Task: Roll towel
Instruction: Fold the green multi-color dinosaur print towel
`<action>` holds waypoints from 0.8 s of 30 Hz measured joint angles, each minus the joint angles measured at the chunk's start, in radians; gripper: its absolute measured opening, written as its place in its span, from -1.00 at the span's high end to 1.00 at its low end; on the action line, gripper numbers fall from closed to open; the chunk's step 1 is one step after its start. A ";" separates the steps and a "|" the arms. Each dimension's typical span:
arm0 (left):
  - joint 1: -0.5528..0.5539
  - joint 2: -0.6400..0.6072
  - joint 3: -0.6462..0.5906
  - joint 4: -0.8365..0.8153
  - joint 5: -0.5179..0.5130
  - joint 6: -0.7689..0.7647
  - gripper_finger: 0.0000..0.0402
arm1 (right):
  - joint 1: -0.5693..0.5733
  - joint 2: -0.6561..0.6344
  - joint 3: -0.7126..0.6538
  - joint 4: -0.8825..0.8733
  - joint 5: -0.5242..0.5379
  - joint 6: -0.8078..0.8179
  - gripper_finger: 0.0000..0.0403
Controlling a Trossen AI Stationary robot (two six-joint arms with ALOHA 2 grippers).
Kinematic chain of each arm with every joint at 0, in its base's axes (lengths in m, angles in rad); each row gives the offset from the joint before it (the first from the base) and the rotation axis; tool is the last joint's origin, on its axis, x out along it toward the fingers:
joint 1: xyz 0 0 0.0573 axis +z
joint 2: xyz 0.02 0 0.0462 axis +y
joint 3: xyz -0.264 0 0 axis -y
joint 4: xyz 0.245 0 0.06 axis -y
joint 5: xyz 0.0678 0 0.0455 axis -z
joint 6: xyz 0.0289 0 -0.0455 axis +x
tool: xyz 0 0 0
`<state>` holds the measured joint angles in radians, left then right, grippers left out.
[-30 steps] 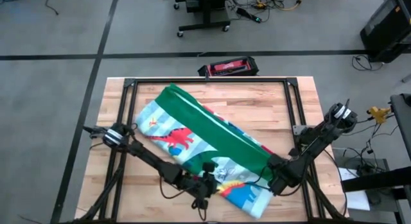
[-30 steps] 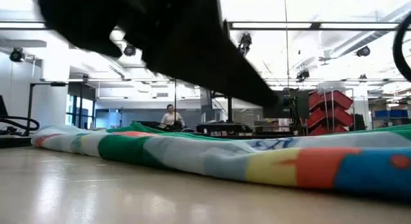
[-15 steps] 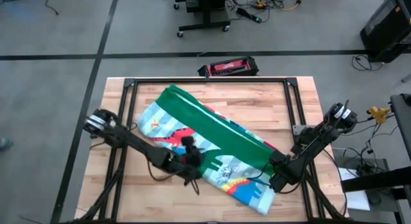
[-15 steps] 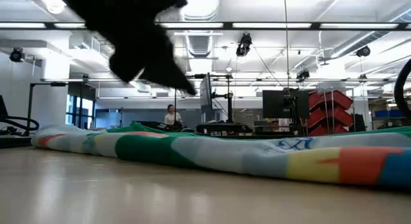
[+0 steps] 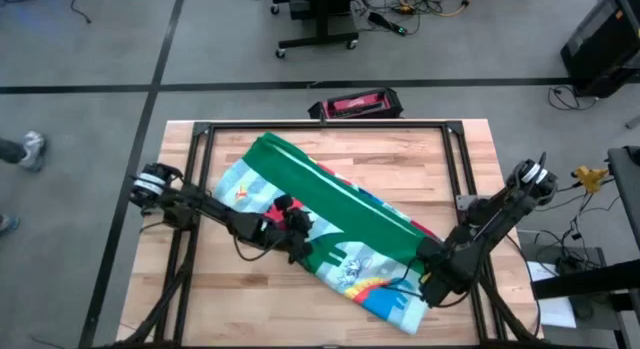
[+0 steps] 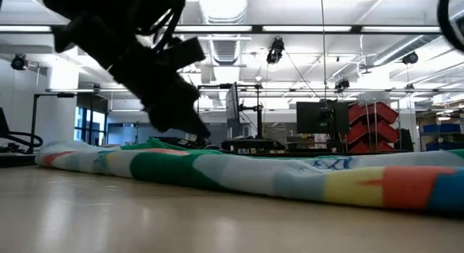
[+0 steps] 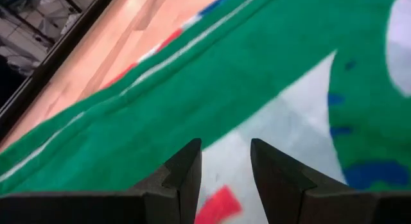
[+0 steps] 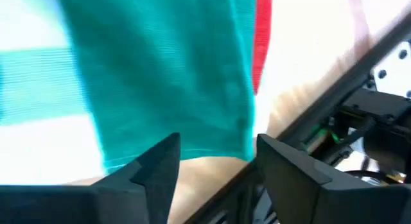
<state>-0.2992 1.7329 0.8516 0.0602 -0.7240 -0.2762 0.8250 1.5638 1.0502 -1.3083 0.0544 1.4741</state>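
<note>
The towel (image 5: 330,234) lay in a long diagonal band, directly beneath the left tool (image 5: 297,232), spread and empty, and just beside the spread right tool (image 5: 428,279).

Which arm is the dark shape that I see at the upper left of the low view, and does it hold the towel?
Observer: It is the left arm. From above, the left gripper is over the towel, about halfway along its length, beside the green band.
Operator: Does it grip the cloth?
Observer: No. Its wrist view shows the fingers apart with nothing between them; the cloth lies beyond.
Operator: Where is the right gripper? I cannot find it.
Observer: The right gripper is at the towel's end near the front right of the table. It is open too, with the green edge not pinched.
</note>
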 joint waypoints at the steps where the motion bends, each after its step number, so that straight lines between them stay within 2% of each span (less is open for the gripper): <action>1: 0.004 0.000 0.005 0.017 0.010 0.011 0.41 | 0.006 0.003 0.007 0.024 0.020 0.000 -0.04; 5: 0.024 0.004 0.010 0.102 0.015 0.051 0.41 | 0.037 0.011 -0.017 0.226 0.102 -0.026 -0.07; 8: 0.045 0.023 0.009 0.134 0.034 0.058 0.41 | 0.039 0.025 -0.068 0.339 0.113 -0.028 0.03; 11: 0.069 0.055 0.008 0.147 0.034 0.057 0.41 | 0.040 0.037 -0.102 0.406 0.112 -0.028 0.26; 16: 0.129 0.120 0.004 0.149 0.031 0.043 0.41 | 0.051 0.055 -0.121 0.503 0.070 -0.028 0.82; 18: 0.157 0.142 0.002 0.146 0.029 0.043 0.41 | 0.060 0.071 -0.121 0.516 0.056 -0.028 0.95; 24: 0.209 0.168 -0.010 0.154 0.026 0.078 0.41 | 0.095 0.136 -0.119 0.559 0.002 0.028 0.94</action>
<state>-0.0903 1.9010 0.8420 0.2140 -0.6979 -0.1980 0.9203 1.6994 0.9315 -0.7492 0.0566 1.5023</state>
